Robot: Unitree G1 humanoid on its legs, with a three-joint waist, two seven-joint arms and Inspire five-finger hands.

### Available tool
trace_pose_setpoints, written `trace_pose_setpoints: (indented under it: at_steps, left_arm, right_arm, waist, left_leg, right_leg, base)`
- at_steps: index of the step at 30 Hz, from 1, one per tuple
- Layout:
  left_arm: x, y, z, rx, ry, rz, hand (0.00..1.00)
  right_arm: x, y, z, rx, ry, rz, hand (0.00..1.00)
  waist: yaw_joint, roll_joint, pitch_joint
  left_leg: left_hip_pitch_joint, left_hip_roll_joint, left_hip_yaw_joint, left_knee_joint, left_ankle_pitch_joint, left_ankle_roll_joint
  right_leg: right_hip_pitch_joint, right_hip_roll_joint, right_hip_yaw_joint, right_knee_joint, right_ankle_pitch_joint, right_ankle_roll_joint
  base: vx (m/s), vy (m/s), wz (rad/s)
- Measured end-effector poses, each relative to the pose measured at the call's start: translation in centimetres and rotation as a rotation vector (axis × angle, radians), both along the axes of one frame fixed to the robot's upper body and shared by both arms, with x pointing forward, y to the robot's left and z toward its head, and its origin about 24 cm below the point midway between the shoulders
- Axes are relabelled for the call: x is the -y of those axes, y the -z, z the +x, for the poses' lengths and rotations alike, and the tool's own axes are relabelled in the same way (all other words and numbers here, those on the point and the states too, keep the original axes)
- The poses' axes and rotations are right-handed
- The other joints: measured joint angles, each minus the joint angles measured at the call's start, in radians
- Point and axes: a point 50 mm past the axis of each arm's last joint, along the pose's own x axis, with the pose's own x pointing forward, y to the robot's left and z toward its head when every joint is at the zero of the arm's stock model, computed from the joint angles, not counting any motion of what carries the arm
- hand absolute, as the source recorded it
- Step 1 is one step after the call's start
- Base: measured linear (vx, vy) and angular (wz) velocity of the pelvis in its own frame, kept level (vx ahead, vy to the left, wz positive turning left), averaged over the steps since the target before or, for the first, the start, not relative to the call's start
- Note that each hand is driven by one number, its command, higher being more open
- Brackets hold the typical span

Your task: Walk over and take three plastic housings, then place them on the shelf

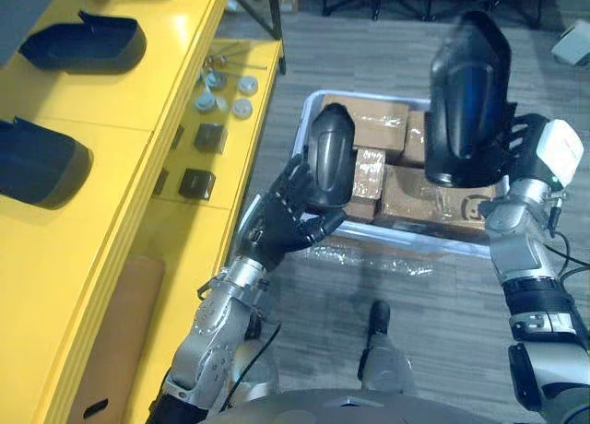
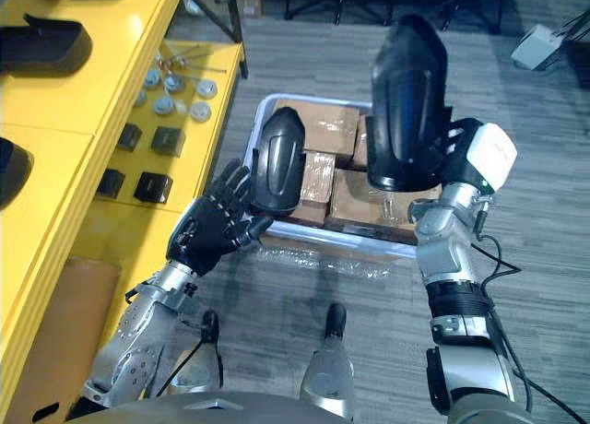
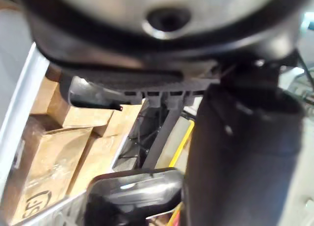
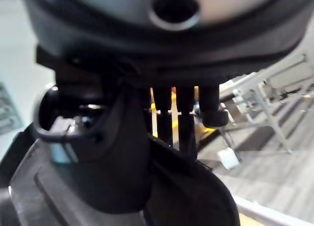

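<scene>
Bare shelf (image 1: 120, 97) room lies between two resting housings (image 1: 81, 42).

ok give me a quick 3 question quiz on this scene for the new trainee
1. True or false: the left hand holds a black housing, and the right hand holds a second housing.
2. What lies in the grey bin on the floor? A) bottles B) cardboard boxes C) folded cloth
3. Fill in: the yellow shelf, with shelved housings already on it, stands on the robot's ____ side.

Key: 1 false; 2 B; 3 left.
</scene>
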Motion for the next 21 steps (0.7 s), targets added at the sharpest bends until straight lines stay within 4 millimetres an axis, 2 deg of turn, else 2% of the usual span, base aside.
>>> trace_pose_setpoints:
  at_steps: [3, 6, 8, 11, 15, 18, 21]
  left_arm:
    - [0.9, 0.9, 0.5, -0.060, 0.057, 0.020, 1.00]
    - [2.3, 3.2, 1.9, -0.207, 0.089, 0.052, 1.00]
    - [2.6, 4.7, 3.0, -0.297, 0.010, 0.098, 1.00]
    - [2.1, 5.4, 4.1, -0.355, -0.085, 0.115, 1.00]
    - [1.9, 4.4, 5.4, -0.354, -0.147, 0.028, 1.00]
    - [1.8, 2.5, 6.7, -0.284, -0.200, -0.091, 1.00]
    - [2.0, 1.3, 7.3, -0.241, -0.210, -0.188, 1.00]
  right_arm:
    - [-1.3, 0.0, 0.3, 0.013, -0.072, -0.056, 0.00]
    - [-3.3, 0.5, 0.7, 0.023, -0.166, -0.086, 0.00]
    - [-4.8, 0.9, 0.9, 0.040, -0.231, -0.083, 0.00]
    - [-6.3, 1.2, 0.9, 0.052, -0.293, -0.079, 0.00]
    - [-7.7, 1.4, 0.3, 0.088, -0.349, -0.048, 0.00]
    - [-9.9, 2.8, -0.2, 0.089, -0.433, 0.003, 0.00]
    - [-11.3, 4.1, -0.8, 0.064, -0.480, 0.035, 0.00]
  waist:
    - [-0.009, -0.015, -0.023]
    - [-0.019, -0.033, -0.061]
    - [-0.029, -0.048, -0.075]
    - [-0.044, -0.060, -0.084]
    - [-0.042, -0.065, -0.089]
    - [-0.045, -0.083, -0.109]
    - [-0.045, -0.097, -0.120]
  left_leg:
    - [0.020, 0.002, 0.006, 0.001, -0.008, -0.002]
    - [0.030, 0.002, 0.018, 0.000, -0.009, -0.002]
    - [0.041, 0.002, 0.032, 0.000, -0.010, -0.003]
    - [0.053, 0.003, 0.039, 0.000, -0.011, -0.004]
    - [0.067, 0.003, 0.047, 0.000, -0.011, -0.004]
    - [0.079, 0.003, 0.062, 0.000, -0.014, -0.005]
    - [0.087, 0.003, 0.068, 0.001, -0.019, -0.005]
  right_leg:
    - [0.019, 0.003, 0.000, -0.009, -0.001, 0.000]
    - [0.018, 0.003, 0.008, -0.009, -0.001, 0.000]
    - [0.018, 0.003, 0.020, -0.009, 0.000, 0.001]
    - [0.025, 0.004, 0.026, -0.009, 0.000, 0.001]
    - [0.034, 0.006, 0.033, -0.009, 0.001, 0.001]
    - [0.034, 0.006, 0.048, -0.009, 0.002, 0.002]
    - [0.040, 0.006, 0.052, -0.009, 0.003, 0.003]
  base:
    - [-0.01, -0.013, -0.06]
    - [-0.03, -0.008, -0.13]
    - [-0.03, -0.005, -0.16]
    - [-0.02, -0.003, -0.08]
    - [-0.01, 0.001, -0.04]
    - [-0.01, 0.004, -0.13]
    - [-0.02, 0.004, -0.06]
